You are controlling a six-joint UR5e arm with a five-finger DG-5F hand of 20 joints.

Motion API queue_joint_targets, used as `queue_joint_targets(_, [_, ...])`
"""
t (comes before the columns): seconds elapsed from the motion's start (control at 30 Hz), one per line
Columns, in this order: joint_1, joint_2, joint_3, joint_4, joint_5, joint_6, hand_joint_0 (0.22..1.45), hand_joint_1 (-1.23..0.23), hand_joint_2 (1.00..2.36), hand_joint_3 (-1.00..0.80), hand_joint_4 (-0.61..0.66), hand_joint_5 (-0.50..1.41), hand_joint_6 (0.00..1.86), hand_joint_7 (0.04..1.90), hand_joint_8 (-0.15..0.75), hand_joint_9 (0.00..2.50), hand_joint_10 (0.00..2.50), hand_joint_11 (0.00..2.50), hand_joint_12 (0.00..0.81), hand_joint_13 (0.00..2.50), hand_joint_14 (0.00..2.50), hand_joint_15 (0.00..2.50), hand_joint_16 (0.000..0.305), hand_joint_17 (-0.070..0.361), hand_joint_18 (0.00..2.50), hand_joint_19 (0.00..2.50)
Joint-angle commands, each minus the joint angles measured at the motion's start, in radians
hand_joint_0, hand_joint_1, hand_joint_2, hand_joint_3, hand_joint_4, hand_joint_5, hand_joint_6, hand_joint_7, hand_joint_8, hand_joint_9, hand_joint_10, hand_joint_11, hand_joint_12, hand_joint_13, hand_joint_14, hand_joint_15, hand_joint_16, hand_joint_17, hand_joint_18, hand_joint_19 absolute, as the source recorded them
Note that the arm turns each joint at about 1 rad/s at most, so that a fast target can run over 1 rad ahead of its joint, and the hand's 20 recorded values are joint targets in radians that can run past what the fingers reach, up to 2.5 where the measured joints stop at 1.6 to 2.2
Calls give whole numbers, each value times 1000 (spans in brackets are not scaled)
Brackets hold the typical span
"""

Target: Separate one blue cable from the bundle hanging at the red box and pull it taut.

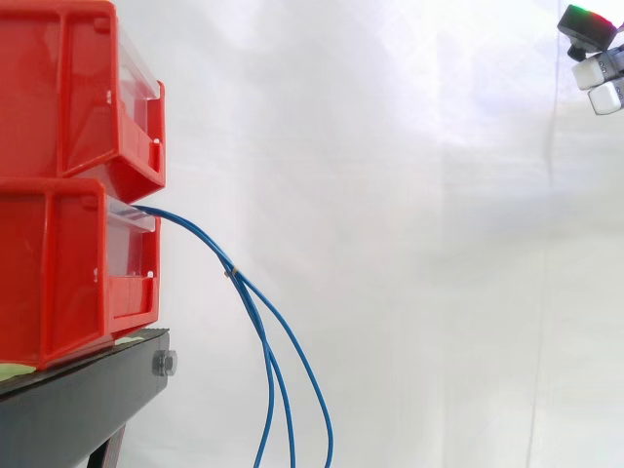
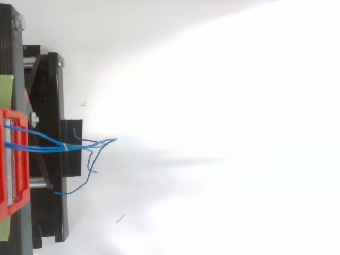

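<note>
Side view: we see the robot's hand (image 1: pixel 593 70) at the upper right corner, high up and well apart from the cables. Only part of it is in frame, so we cannot tell whether it is open or closed.

The bundle of thin blue cables (image 1: pixel 265 336) leaves the front opening of the lower red plastic bin (image 1: pixel 58 273), which sits under a second red plastic bin (image 1: pixel 58 97) on the black stand (image 1: pixel 78 400). A small pale tie (image 1: pixel 230 274) binds the cables near the bin. Below it the strands spread and hang slack before the white curtain (image 1: pixel 419 244).
</note>
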Motion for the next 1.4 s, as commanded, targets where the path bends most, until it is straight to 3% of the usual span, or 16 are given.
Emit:
queue_joint_targets(0.0, [-1,0,0,0,0,0,572,-578,1003,-467,243,-209,503,863,254,447,10,310,335,378,10,292,49,109,410,450])
queue_joint_targets(1.37, [-1,0,0,-12,2,0,574,-580,1002,-473,254,-206,503,861,258,481,11,345,338,390,10,290,48,109,423,456])
